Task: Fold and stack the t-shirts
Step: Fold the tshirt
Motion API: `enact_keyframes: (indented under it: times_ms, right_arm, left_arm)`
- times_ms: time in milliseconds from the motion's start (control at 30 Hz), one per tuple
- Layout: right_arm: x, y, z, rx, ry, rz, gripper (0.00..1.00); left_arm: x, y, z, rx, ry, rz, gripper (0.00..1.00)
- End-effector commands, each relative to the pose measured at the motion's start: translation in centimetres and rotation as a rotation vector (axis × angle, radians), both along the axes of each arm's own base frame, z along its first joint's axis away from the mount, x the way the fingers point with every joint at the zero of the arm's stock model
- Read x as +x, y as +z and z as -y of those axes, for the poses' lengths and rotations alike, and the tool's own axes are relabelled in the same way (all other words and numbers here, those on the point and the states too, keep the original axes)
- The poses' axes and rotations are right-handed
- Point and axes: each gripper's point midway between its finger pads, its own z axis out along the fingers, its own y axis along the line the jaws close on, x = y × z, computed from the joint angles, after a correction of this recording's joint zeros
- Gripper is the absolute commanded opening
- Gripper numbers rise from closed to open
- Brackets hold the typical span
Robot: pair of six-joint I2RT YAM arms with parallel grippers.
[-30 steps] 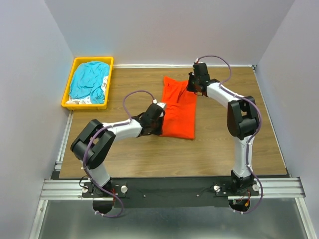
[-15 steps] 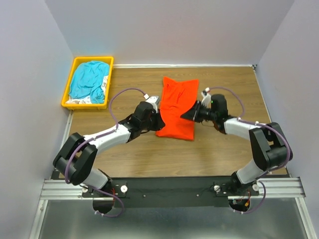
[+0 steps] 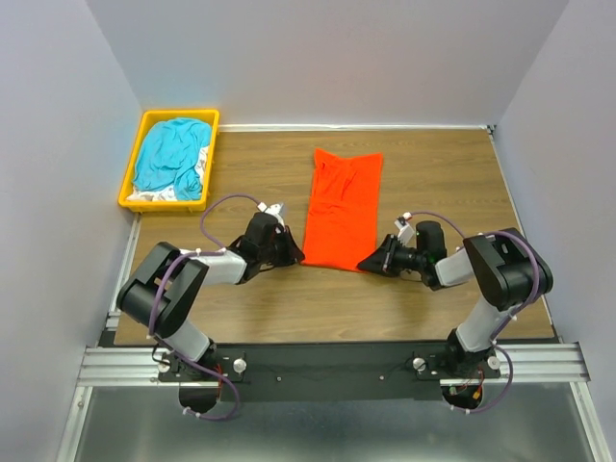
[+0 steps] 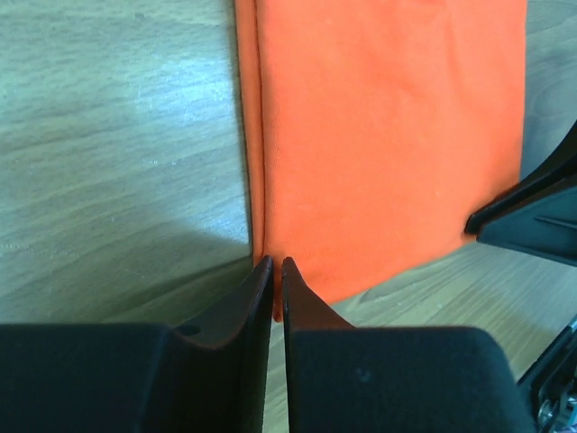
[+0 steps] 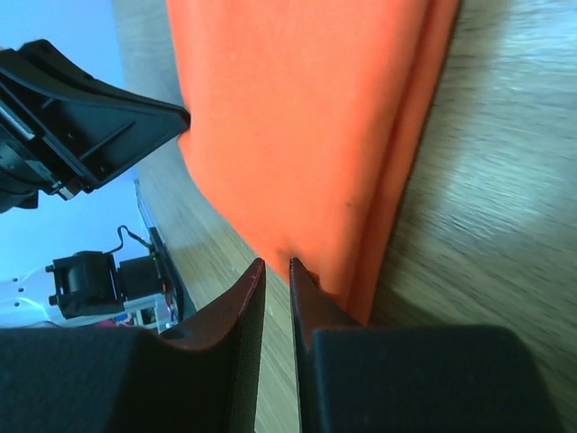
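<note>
The bright orange-red t-shirt (image 3: 342, 207) lies flat on the wooden table as a long narrow strip folded lengthwise, running from far to near. My left gripper (image 3: 295, 256) is low at its near left corner, and in the left wrist view my left gripper (image 4: 277, 268) is shut with the orange shirt (image 4: 388, 135) corner pinched between the jaws. My right gripper (image 3: 367, 266) is low at the near right corner. In the right wrist view my right gripper (image 5: 275, 264) is nearly closed at the shirt's (image 5: 297, 117) hem. A teal-blue shirt (image 3: 171, 154) lies bunched on white fabric (image 3: 152, 194).
The yellow plastic bin (image 3: 131, 173) holding the teal and white cloth stands at the far left beside the left wall. Walls enclose the table on three sides. The metal rail (image 3: 327, 364) with both arm bases runs along the near edge.
The right gripper moved toward the near edge, swinging from the far end. The orange shirt stayed a narrow strip stretched nearward.
</note>
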Motion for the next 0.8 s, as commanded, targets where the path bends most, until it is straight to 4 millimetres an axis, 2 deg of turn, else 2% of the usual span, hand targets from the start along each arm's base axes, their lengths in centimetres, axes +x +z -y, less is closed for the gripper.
enact_keyframes:
  times_ms: [0,67,100,167,200,233,300,333,367,400,433,467,500,533,567,600,667,700,733,767]
  right_arm:
    - [-0.6,-0.6,0.9,-0.016,0.016,0.03,0.25]
    - [-0.3,2.1,0.1,0.046,0.055,0.076,0.29]
    - [-0.1,3.1,-0.1,0.064,0.064,0.096,0.31]
    - [0.0,5.8,-1.0,0.104,0.094,0.15,0.38]
    - [0.5,6.9,-1.5,0.116,0.104,0.179,0.4]
    - [0.3,7.8,-2.4,0.132,0.126,0.187,0.44]
    - [0.6,8.7,-3.6,0.145,0.149,0.199,0.47]
    - [1.3,9.8,-4.6,0.159,0.162,0.218,0.49]
    - [0.8,10.0,-6.0,0.166,0.197,0.222,0.5]
    - [0.8,9.3,-6.9,0.164,0.21,0.198,0.51]
    - [0.5,9.9,-8.4,0.181,0.241,0.2,0.52]
    - [0.7,9.8,-9.2,0.192,0.248,0.211,0.52]
    - [0.8,8.7,-9.8,0.189,0.255,0.185,0.53]
    - [0.7,8.1,-10.2,0.189,0.258,0.169,0.53]
    - [1.0,8.1,-10.9,0.2,0.254,0.174,0.54]
    - [1.1,6.2,-11.0,0.187,0.242,0.127,0.55]
    - [1.3,5.3,-11.3,0.209,0.226,0.097,0.56]
    - [1.3,4.3,-11.4,0.212,0.223,0.073,0.56]
    - [1.2,2.8,-11.3,0.216,0.213,0.037,0.57]
    - [0.7,1.5,-11.1,0.206,0.208,0.004,0.57]
  left_arm:
    - [-1.2,0.1,-0.9,-0.001,0.008,-0.013,0.16]
    - [-1.4,0.7,-1.1,-0.008,0.009,-0.002,0.16]
    - [-1.3,1.9,-1.1,-0.025,0.01,0.03,0.16]
    - [-1.6,2.8,-1.3,-0.035,0.014,0.052,0.18]
    - [-1.5,4.2,-1.4,-0.05,0.025,0.089,0.19]
    - [-1.5,4.7,-1.7,-0.052,0.04,0.101,0.22]
    - [-0.9,5.7,-2.8,-0.035,0.099,0.131,0.36]
    - [-0.9,6.9,-3.4,-0.035,0.123,0.154,0.41]
    - [-0.5,7.6,-4.2,-0.029,0.154,0.173,0.49]
    - [-0.1,9.4,-5.0,-0.033,0.191,0.225,0.52]
    - [-0.2,9.8,-5.6,-0.021,0.207,0.231,0.53]
    - [0.2,10.7,-6.2,-0.01,0.225,0.263,0.54]
    - [0.3,12.1,-6.8,-0.021,0.242,0.297,0.59]
    - [0.0,12.3,-7.1,-0.014,0.244,0.294,0.63]
    - [0.4,13.6,-8.0,-0.01,0.295,0.329,0.76]
    - [0.4,14.1,-8.4,-0.009,0.31,0.338,0.82]
    - [0.1,14.6,-8.9,-0.013,0.325,0.356,0.91]
    - [0.0,15.6,-9.4,-0.026,0.348,0.384,0.98]
    - [-0.4,15.0,-9.8,-0.011,0.359,0.372,0.98]
    - [-0.6,15.5,-10.3,-0.018,0.38,0.391,0.98]
